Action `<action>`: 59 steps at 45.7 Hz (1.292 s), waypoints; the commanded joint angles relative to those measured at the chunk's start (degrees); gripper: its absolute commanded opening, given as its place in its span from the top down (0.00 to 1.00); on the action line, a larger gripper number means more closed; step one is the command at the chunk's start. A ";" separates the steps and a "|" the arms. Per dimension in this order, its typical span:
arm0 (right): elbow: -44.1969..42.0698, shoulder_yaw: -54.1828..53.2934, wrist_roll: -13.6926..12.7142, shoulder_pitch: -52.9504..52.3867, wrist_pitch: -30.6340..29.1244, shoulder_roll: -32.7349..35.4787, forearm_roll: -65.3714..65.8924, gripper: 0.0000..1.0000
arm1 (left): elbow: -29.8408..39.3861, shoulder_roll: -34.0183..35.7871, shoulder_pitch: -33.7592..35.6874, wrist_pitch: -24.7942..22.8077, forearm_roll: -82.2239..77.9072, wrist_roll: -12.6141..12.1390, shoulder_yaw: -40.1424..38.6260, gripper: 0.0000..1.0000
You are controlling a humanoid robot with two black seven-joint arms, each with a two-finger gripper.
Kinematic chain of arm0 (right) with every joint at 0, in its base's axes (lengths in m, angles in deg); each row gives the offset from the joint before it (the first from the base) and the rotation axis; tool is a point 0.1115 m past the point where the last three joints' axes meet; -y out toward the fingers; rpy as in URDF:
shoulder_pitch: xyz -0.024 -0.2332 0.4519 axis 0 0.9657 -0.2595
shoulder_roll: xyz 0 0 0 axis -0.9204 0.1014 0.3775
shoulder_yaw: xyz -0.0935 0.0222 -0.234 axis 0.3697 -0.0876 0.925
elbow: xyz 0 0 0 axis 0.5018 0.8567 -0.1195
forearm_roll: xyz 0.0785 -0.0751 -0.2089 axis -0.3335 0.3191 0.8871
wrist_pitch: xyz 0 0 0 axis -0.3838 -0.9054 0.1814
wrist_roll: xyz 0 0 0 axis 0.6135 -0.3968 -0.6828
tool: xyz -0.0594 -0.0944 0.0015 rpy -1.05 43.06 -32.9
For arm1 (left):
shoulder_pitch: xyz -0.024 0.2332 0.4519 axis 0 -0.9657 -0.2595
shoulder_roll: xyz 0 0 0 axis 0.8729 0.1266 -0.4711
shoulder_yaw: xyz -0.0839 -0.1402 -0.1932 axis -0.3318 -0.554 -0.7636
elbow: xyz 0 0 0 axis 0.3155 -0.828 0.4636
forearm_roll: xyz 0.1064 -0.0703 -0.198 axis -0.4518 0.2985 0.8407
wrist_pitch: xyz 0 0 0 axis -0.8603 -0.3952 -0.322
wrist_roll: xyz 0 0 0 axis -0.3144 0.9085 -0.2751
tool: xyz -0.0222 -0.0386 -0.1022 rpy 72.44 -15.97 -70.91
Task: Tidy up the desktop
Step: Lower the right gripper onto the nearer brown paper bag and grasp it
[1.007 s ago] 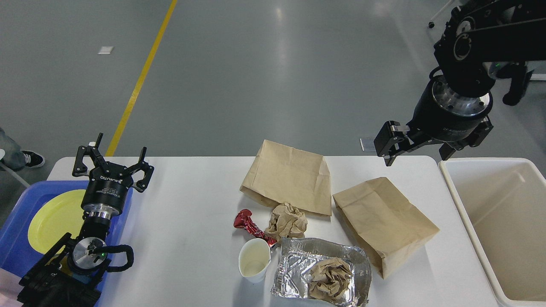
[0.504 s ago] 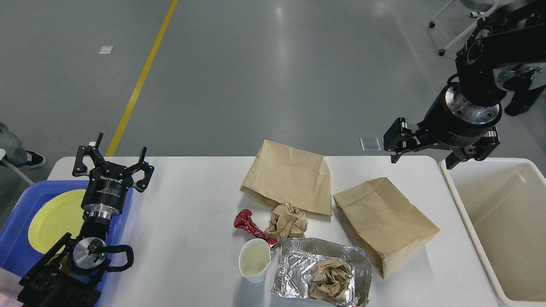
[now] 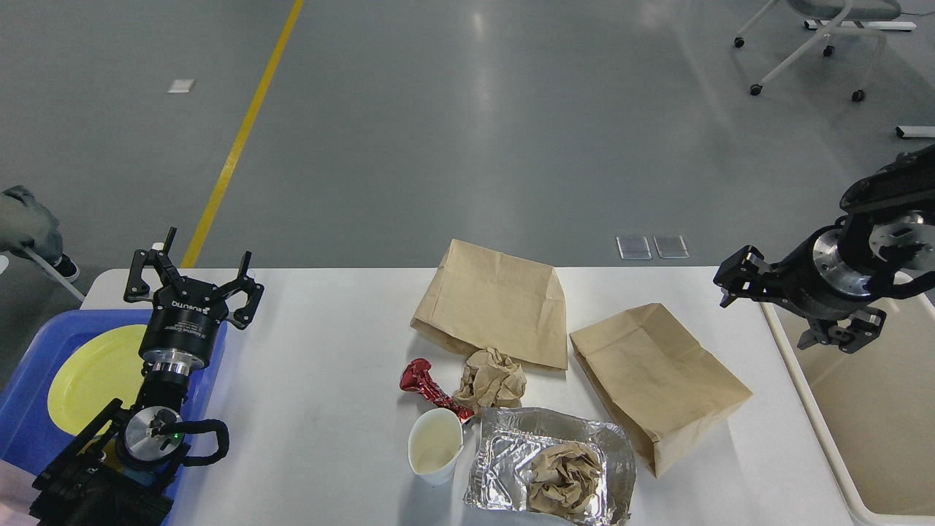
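Note:
The white desktop (image 3: pixel 321 365) holds two flat brown paper bags (image 3: pixel 497 303) (image 3: pixel 657 383), a crumpled brown paper ball (image 3: pixel 493 380), a red foil wrapper (image 3: pixel 427 387), a white paper cup (image 3: pixel 436 446) and a foil tray (image 3: pixel 504 446) with crumpled paper (image 3: pixel 566 478) in it. My left gripper (image 3: pixel 204 256) is open and empty at the table's far left, above the blue tray's right edge. My right gripper (image 3: pixel 767 318) is open and empty, hovering over the left rim of the cream bin (image 3: pixel 876 409), right of the bags.
A blue plastic tray (image 3: pixel 29 409) with a yellow plate (image 3: pixel 88 372) sits at the left end. The cream bin stands off the table's right end. A wheeled chair (image 3: pixel 825 29) and a yellow floor line (image 3: pixel 241 139) lie beyond the table.
My right arm has swung down and to the right, from high above the table's far right corner to over the bin's left rim. The left arm and the litter have not moved.

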 commanded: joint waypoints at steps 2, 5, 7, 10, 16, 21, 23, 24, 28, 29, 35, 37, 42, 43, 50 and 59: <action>-1.65 -0.54 0.02 5.92 1.19 -0.45 -4.86 0.00 | 0.00 0.00 0.00 0.01 0.00 0.00 0.00 0.01; -2.88 -1.41 0.11 9.96 1.19 -0.62 -5.22 0.00 | 0.00 0.00 0.00 0.01 0.00 0.00 0.00 0.01; -4.19 -1.68 0.11 12.60 1.19 -0.97 -5.30 0.00 | 0.00 0.00 0.00 0.01 0.00 0.00 0.00 0.01; -5.86 -2.64 0.19 15.59 1.19 -1.68 -5.39 0.00 | 0.00 0.00 0.00 0.01 0.00 0.00 0.00 0.01; -8.85 -6.07 0.20 18.84 1.46 -1.59 -5.48 0.00 | 0.00 0.00 0.00 0.01 0.00 0.00 0.00 0.01; -13.15 -9.67 0.11 24.03 1.63 -1.85 -6.09 0.00 | 0.00 0.00 0.00 0.01 0.00 0.00 0.00 0.01; -15.26 -10.64 0.11 26.49 1.63 -1.85 -6.27 0.00 | 0.00 0.00 0.00 0.01 0.00 0.00 0.00 0.01; -16.40 -10.99 0.11 27.80 1.63 -1.85 -6.36 0.00 | 0.00 0.00 0.00 0.01 0.00 0.00 0.00 0.01; -23.08 -12.05 0.20 33.34 1.63 -3.08 -7.67 0.00 | 0.00 0.00 0.00 0.01 0.00 0.00 0.00 0.01; -24.40 -12.05 0.20 34.22 1.63 -3.52 -8.03 0.00 | 0.00 0.00 0.00 0.01 0.00 0.00 0.00 0.01; -30.03 -12.23 0.11 38.09 1.63 -5.54 -8.64 0.00 | 0.00 0.00 0.00 0.01 0.00 0.00 0.00 0.01; -30.48 -12.23 0.11 38.97 1.63 -6.16 -8.64 0.00 | 0.00 0.00 0.00 0.01 0.00 0.00 0.00 0.01; -30.48 -12.93 0.11 39.33 1.54 -6.51 -9.08 0.00 | 0.00 0.00 0.00 0.01 0.00 0.00 0.00 0.01; -30.39 -13.28 0.11 39.42 1.54 -6.42 -9.34 0.02 | 0.00 0.00 0.00 0.01 0.00 0.00 0.00 0.01; -30.22 -14.78 0.11 39.94 1.54 -6.60 -12.25 0.41 | 0.00 0.00 0.00 0.01 0.00 0.00 0.00 0.01; -30.22 -14.78 0.11 40.74 1.72 -7.21 -12.34 0.99 | 0.00 0.00 0.00 0.01 0.00 0.00 0.00 0.01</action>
